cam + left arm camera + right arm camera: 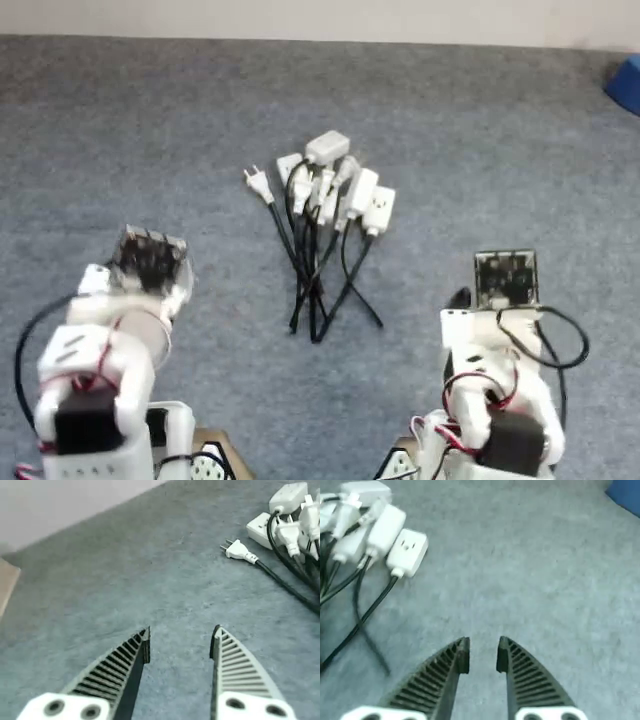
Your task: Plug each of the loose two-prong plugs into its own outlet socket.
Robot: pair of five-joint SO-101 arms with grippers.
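— What has been done?
— Little, seemingly: one loose plug (pixel 239 550) is left unplugged at the left of the cord heap (pixel 315 270), an outlet socket (pixel 408 551) at its right; the rest cannot be judged.
— And the arms?
— The left gripper (pixel 180 640) is partly open, the right gripper (pixel 482 652) narrowly parted; nothing is held.
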